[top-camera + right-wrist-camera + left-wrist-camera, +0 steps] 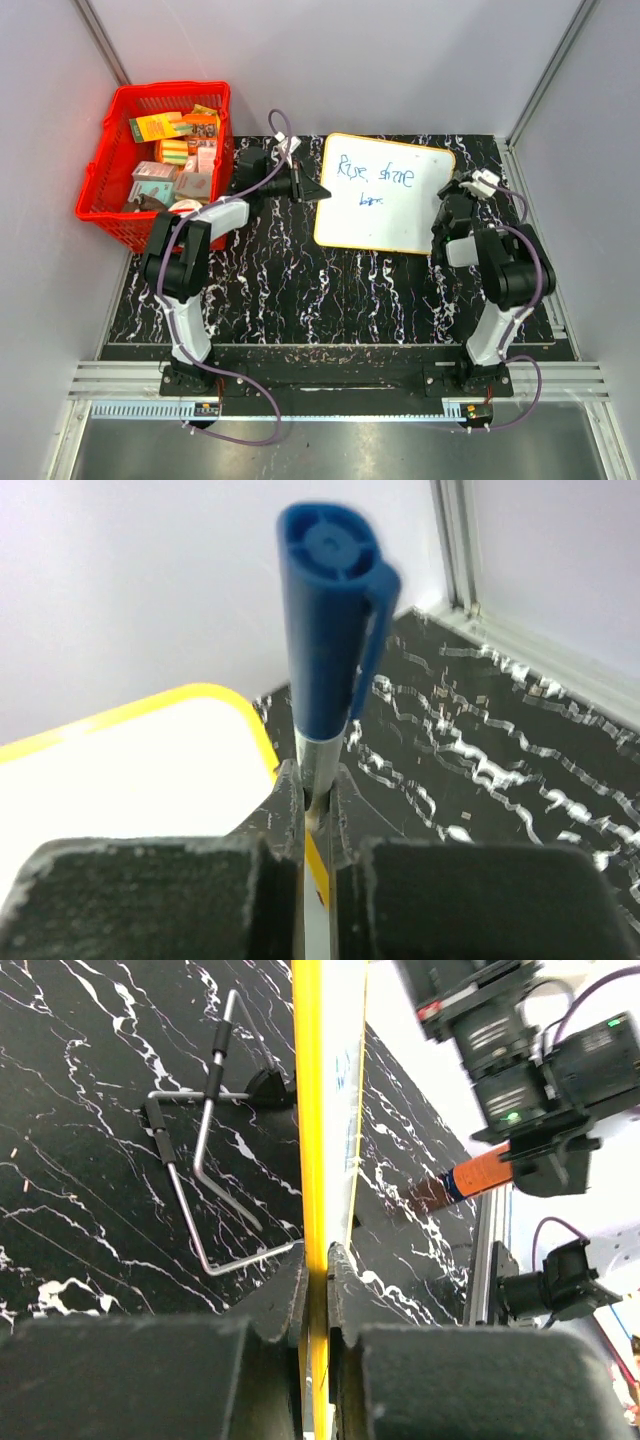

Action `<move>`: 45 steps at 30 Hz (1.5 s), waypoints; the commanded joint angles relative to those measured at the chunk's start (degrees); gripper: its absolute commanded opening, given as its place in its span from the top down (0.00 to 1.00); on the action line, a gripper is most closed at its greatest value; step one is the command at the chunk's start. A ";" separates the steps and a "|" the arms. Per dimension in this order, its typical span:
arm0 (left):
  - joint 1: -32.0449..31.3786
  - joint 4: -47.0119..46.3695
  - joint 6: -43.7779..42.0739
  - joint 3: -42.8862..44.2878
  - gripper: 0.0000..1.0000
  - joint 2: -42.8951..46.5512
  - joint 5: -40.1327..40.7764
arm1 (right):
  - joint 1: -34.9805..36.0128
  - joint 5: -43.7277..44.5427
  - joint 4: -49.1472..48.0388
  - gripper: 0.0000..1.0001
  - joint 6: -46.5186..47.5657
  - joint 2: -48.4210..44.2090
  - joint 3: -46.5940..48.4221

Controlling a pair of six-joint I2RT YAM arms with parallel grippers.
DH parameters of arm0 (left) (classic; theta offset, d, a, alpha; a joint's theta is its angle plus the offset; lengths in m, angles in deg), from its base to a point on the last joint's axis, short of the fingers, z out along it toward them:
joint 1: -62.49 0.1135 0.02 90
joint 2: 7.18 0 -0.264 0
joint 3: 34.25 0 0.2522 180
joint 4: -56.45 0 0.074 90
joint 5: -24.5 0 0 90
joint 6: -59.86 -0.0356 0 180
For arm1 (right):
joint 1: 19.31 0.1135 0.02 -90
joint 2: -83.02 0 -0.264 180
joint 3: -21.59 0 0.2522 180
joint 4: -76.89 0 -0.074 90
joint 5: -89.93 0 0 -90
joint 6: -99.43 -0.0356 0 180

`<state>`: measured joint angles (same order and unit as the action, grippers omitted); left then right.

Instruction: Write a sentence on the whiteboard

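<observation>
Black marbled table (300, 290) runs out from your arm bases to the whiteboard (390, 215), which sits toward the far side. At its right edge your right gripper (315, 790) is clamped on a blue-capped marker (325, 610). Your left gripper (316, 1260) pinches the board's yellow rim on its left edge. Blue words of the sentence (372, 175) cross its far half, and a red basket (110, 215) stands left of it.

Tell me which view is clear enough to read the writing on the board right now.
Top external: even light, the sentence small, partly legible on the whiteboard. Left wrist: board edge-on, writing only a sliver. Right wrist: board washed out white and soft; only the marker cap is sharp.
</observation>
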<state>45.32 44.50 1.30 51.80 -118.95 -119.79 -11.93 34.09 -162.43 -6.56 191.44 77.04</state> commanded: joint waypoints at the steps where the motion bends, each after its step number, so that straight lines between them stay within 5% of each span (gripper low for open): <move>1: -1.46 2.95 -12.10 -3.82 1.00 5.68 4.00 | 4.57 -6.37 -16.13 1.00 9.03 -11.45 -4.67; 5: -1.46 2.95 -13.16 -8.55 1.00 8.05 5.32 | 9.58 -13.81 -14.55 1.00 14.58 -17.71 -10.56; 13: -1.29 6.47 -18.69 -11.91 1.00 9.11 7.88 | 10.11 -39.07 -16.22 1.00 6.50 -21.67 -20.59; 45: 0.64 8.75 -21.25 -11.47 1.00 7.17 7.96 | 15.30 -35.82 -16.22 1.00 10.01 -16.94 -12.16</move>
<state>45.10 52.89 -10.74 40.85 -111.39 -116.75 2.78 -3.71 -164.57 2.31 172.65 62.46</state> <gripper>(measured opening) 0.094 0.066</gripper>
